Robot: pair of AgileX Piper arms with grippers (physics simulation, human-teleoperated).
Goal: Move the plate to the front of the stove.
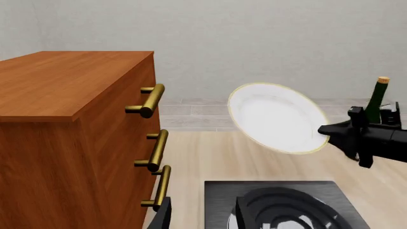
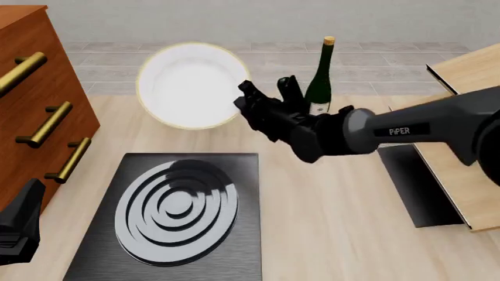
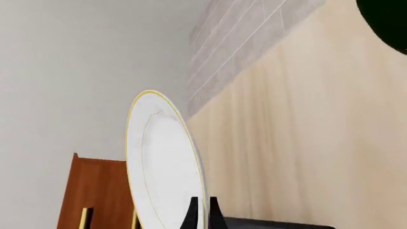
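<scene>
Pinching the plate (image 2: pixel 191 85) at its thin rim, the right gripper (image 2: pixel 248 98) holds it tilted in the air beyond the stove (image 2: pixel 234 234). It looks rigid, smooth and breakable, so an edge grip could slip. The left gripper's (image 1: pixel 203 214) fingers stand apart, holding nothing.

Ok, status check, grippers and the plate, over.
Right gripper shut on plate rim, plate held tilted above table. Left gripper idle beside stove, state unclear. Wine bottle close behind right gripper.

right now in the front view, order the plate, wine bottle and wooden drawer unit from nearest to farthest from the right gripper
1. plate: held at its rim by the right gripper.
2. wine bottle: just right, behind the arm.
3. wooden drawer unit: far left.
</scene>
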